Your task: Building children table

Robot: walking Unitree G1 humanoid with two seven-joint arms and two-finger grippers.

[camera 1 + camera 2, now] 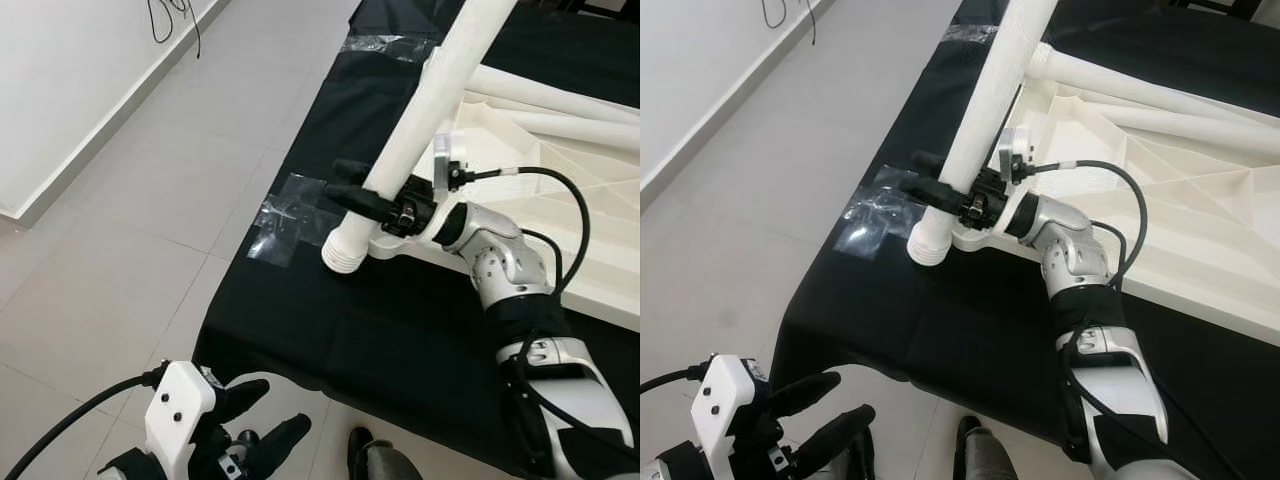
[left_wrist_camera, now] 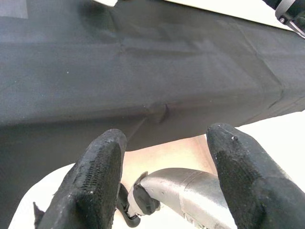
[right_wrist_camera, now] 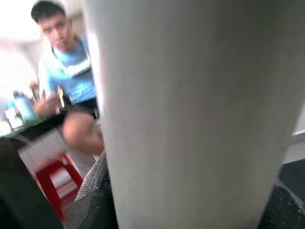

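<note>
Near the centre of the left eye view the right gripper (image 1: 362, 193), with two long black fingers on a silver arm, is clamped around a thick white plastic table leg (image 1: 428, 110), holding it close to its lower end. The leg slants from the top edge of the frame, right of the middle, down toward the centre, and ends in a ribbed, threaded tip (image 1: 346, 249) that hangs just above the black cloth (image 1: 350, 330) at a corner of the white plastic tabletop (image 1: 560, 190). The tabletop lies upside down on the cloth in the right half of the frame, showing its ribbed underside, with further white round legs (image 1: 545, 95) lying across it at the upper right. A piece of clear tape (image 1: 287, 213) holds the cloth down at the table's edge just left of the threaded tip, and another strip of clear tape (image 1: 388, 45) sits at the top of the frame. In the lower left corner the left gripper (image 1: 262, 418) hangs low beside the cloth's near edge, its black fingers spread apart and holding nothing. In the right wrist view the white leg takes up most of the frame, and at the upper left a blurred person in a light blue shirt (image 3: 71, 67) sits beside a red stool (image 3: 55, 179).
</note>
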